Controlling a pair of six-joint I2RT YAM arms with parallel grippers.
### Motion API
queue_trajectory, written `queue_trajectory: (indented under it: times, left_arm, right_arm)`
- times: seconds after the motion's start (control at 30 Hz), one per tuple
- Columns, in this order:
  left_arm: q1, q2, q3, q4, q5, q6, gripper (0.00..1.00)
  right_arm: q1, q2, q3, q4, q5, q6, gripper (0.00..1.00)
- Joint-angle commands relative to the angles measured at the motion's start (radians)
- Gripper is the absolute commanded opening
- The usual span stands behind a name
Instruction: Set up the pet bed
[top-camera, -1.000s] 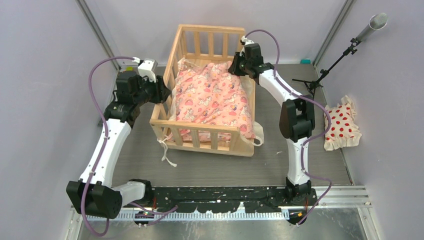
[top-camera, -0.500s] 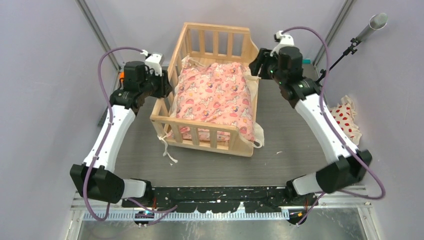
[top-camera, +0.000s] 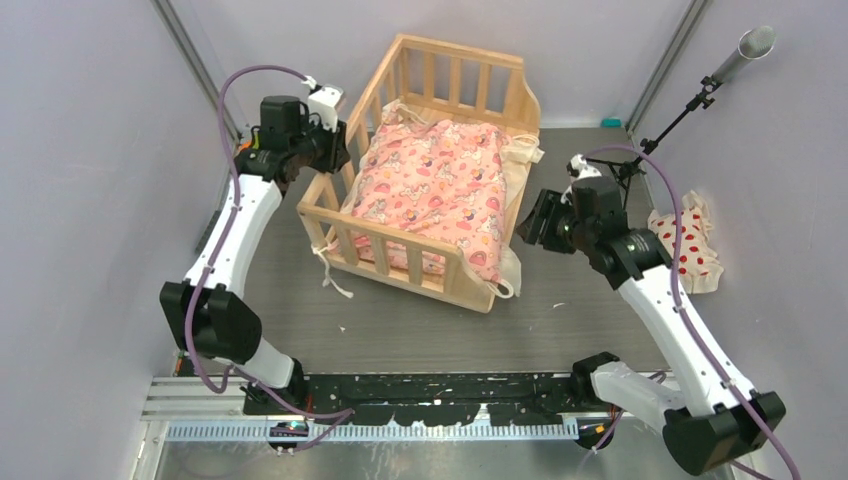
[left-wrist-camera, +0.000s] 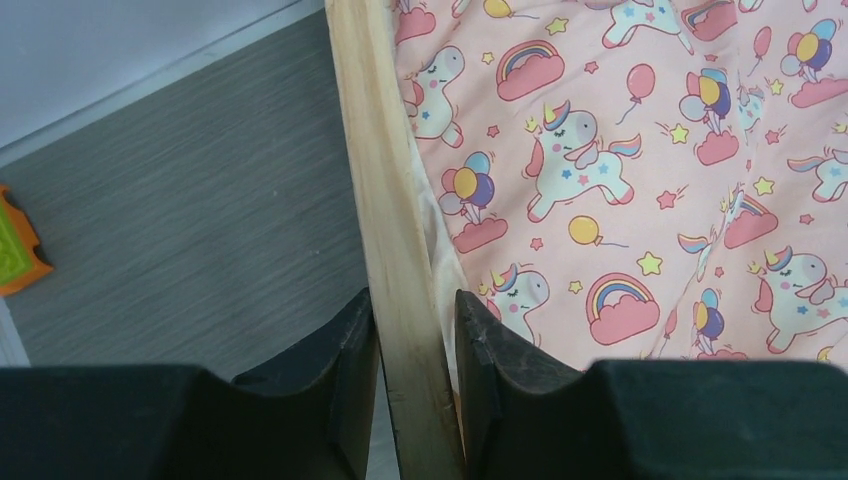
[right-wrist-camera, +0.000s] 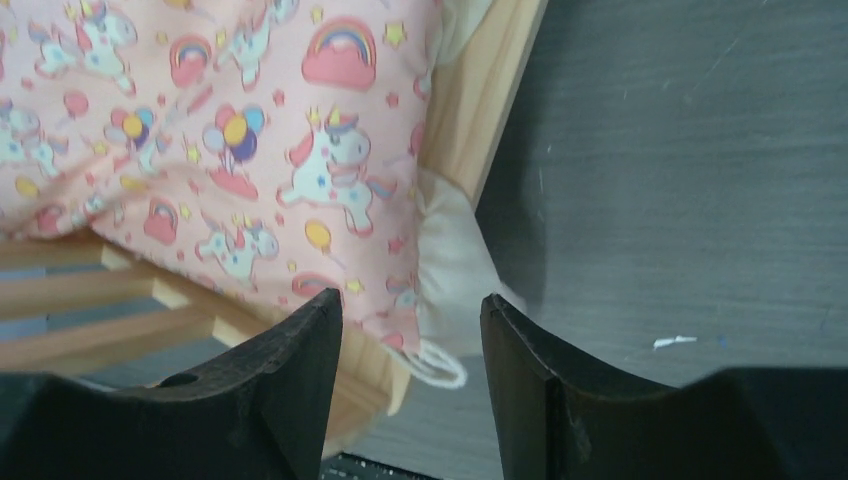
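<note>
- Swung round since a second ago: the pet bed (top-camera: 380, 237) now sits at an angle on the grey table (top-camera: 420, 325), far end turned toward the right. The right arm has dropped back from the bed's far right corner to its near right side.
- Over on the left, the left gripper (top-camera: 335, 150) is on the bed's left top rail, toward the near end. It has travelled away from the arm bases with the frame.
- The wrist view settles it: both black fingers (left-wrist-camera: 345, 340) are pressed against the wooden rail, one on the outside, one on the cushion side. Clamped on.
- A small orange and green block (left-wrist-camera: 15, 240) lies on the table left of that rail, apart from it.
- At the bed's near left corner a cream tie (top-camera: 335, 290) trails down onto the table.
- Inside the frame lies the pink cushion (top-camera: 430, 180), printed with unicorns, rainbows and balloons. Its cream edging hangs over the right rail.
- Moving right, the right gripper (top-camera: 535, 222) hovers just beside the bed's right rail, touching nothing. Its jaws stand well apart with nothing between them, and the wrist view looks down past them at the cushion's near right corner.
- Far right, a white pillow (top-camera: 690, 245) with red dots lies against the right wall, well apart from the bed, with a black stand (top-camera: 690, 105) just beyond it.
</note>
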Motion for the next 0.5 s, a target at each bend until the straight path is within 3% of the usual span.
queue_trajectory:
  times: [0.0, 0.23, 0.47]
  left_arm:
    - [0.006, 0.059, 0.053, 0.077, 0.147, 0.004, 0.23]
    - [0.005, -0.115, 0.003, 0.226, 0.159, -0.224, 0.78]
    - [-0.016, -0.342, -0.115, 0.241, 0.084, -0.371, 0.81]
  right_arm:
    - [0.009, -0.125, -0.079, -0.126, -0.143, 0.056, 0.57]
    - [0.035, -0.263, -0.271, -0.116, -0.236, 0.165, 0.45]
    - [0.045, -0.279, -0.39, -0.004, -0.267, 0.228, 0.43]
